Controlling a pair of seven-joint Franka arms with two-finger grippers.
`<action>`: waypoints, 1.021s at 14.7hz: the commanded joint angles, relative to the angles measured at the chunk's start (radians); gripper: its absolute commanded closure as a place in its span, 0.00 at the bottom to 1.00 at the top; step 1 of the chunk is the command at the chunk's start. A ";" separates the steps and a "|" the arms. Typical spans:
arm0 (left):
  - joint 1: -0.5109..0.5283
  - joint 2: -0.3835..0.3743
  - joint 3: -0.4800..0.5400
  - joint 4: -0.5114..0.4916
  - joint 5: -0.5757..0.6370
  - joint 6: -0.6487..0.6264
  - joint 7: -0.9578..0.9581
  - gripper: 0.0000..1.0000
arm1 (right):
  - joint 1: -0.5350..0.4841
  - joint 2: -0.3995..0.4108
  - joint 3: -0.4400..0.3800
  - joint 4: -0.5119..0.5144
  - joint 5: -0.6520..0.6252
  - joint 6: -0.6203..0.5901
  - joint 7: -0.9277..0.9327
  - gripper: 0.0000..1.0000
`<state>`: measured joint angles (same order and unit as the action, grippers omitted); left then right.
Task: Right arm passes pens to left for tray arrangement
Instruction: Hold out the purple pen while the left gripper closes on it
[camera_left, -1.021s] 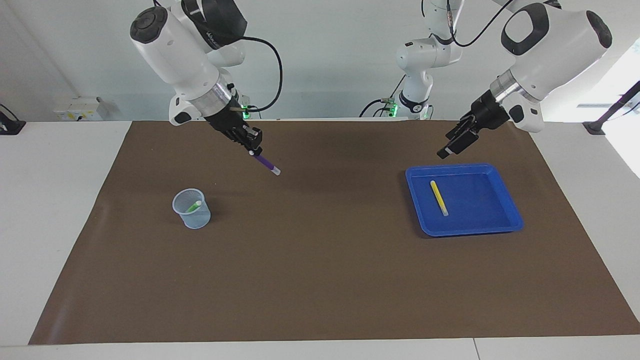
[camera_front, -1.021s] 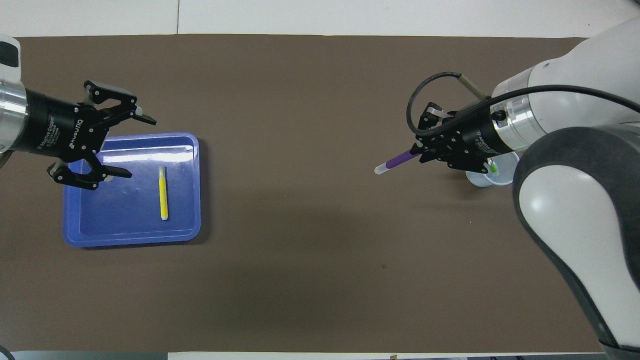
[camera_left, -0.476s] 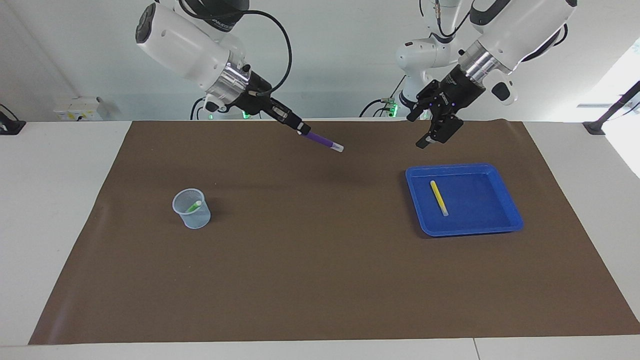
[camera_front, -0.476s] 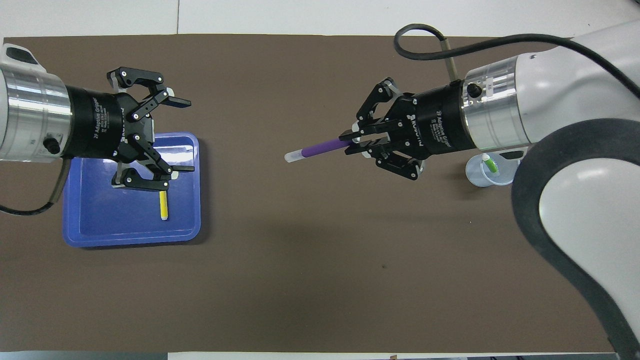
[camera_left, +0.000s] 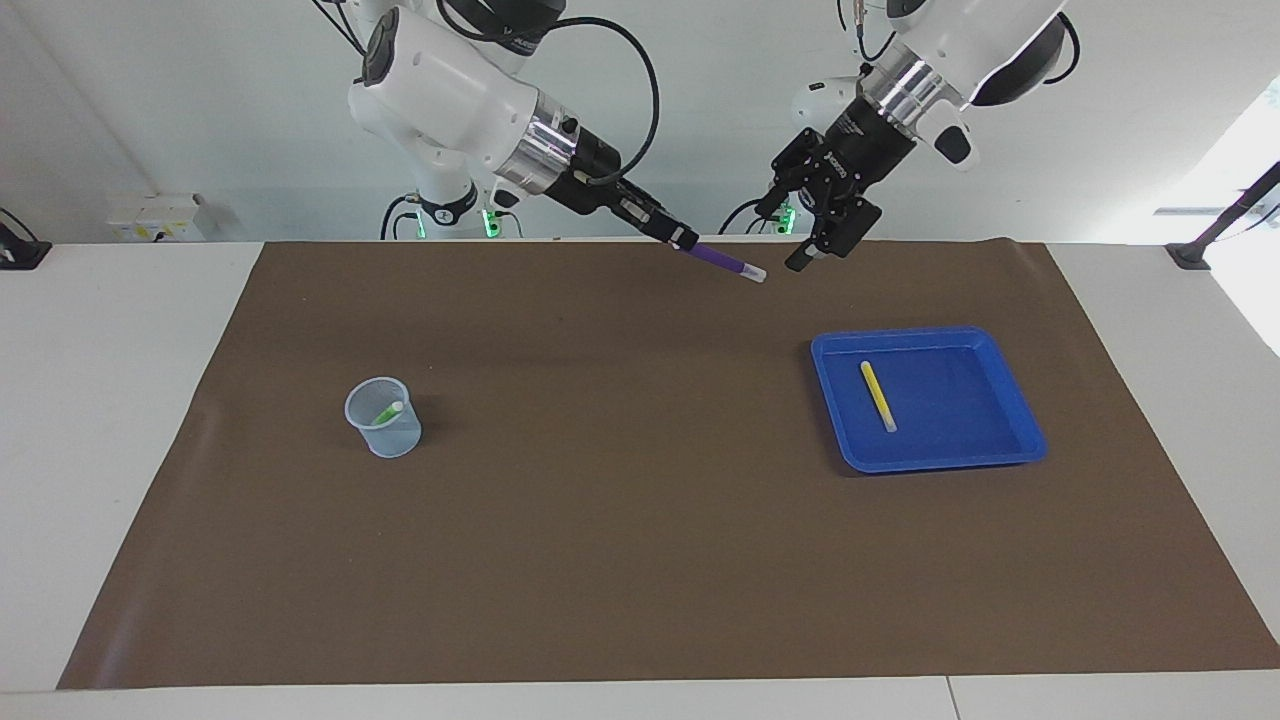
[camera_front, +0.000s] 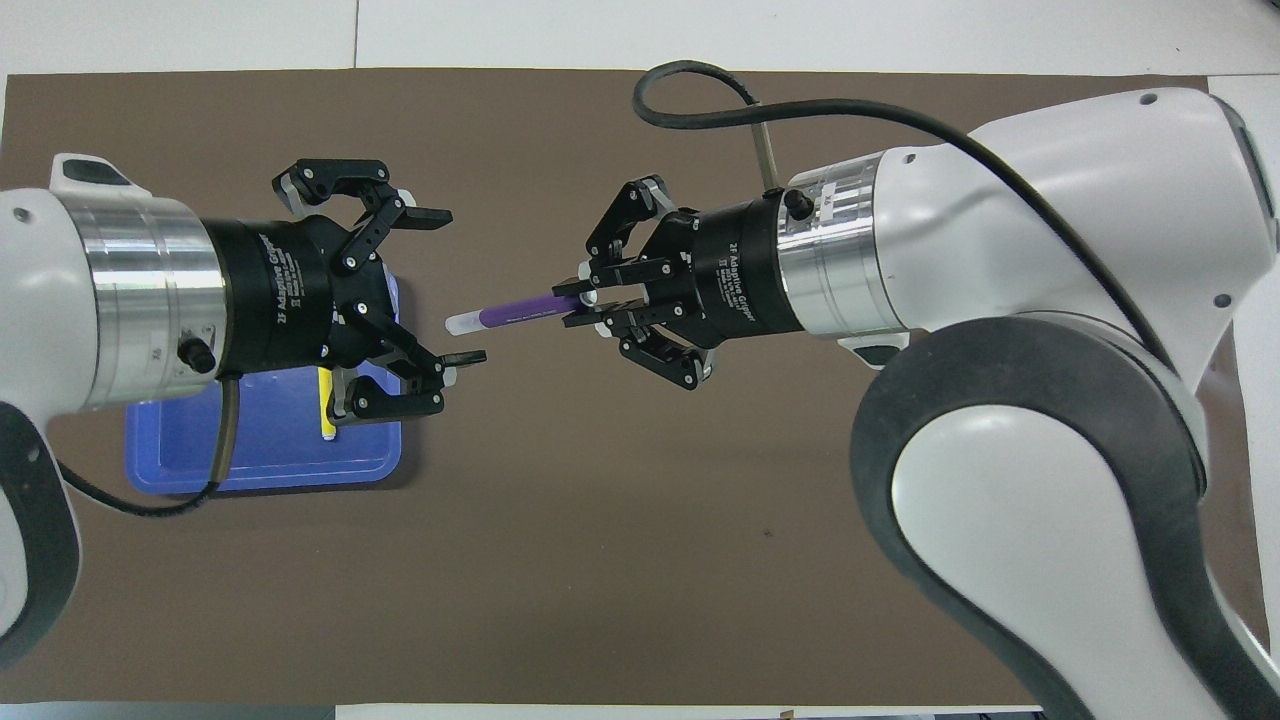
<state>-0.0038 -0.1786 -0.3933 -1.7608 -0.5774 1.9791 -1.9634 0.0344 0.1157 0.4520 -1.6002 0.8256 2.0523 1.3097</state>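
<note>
Right now the right end effector (camera_front: 590, 303) is clamped on the purple pen (camera_front: 515, 311), held up over the brown mat (camera_left: 640, 560) on the desk (camera_left: 120, 400), beside the tray (camera_left: 1010, 400). That pen's long axis points straight at the left end effector (camera_front: 440, 285), whose fingers stand apart, with the whitish tip just short of the gap between them. The left arm is the nearer taker and likely needs only a short closing approach. A yellow pen (camera_left: 878, 396) lies in the tray; a green pen (camera_left: 388, 411) stands in the cup (camera_left: 383, 418), well apart from the tray toward the right arm's end.
</note>
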 joint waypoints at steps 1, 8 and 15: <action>-0.033 -0.088 0.010 -0.106 -0.003 0.038 -0.015 0.00 | -0.005 0.002 0.016 -0.001 0.024 0.022 0.014 1.00; -0.044 -0.121 -0.022 -0.207 0.117 0.164 -0.081 0.00 | 0.004 0.002 0.016 -0.001 0.020 0.026 0.014 1.00; -0.047 -0.073 -0.024 -0.217 0.119 0.237 -0.065 0.00 | 0.004 0.001 0.016 -0.003 0.014 0.025 0.014 1.00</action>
<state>-0.0456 -0.2648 -0.4183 -1.9669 -0.4765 2.1772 -2.0228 0.0374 0.1163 0.4622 -1.6003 0.8260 2.0618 1.3126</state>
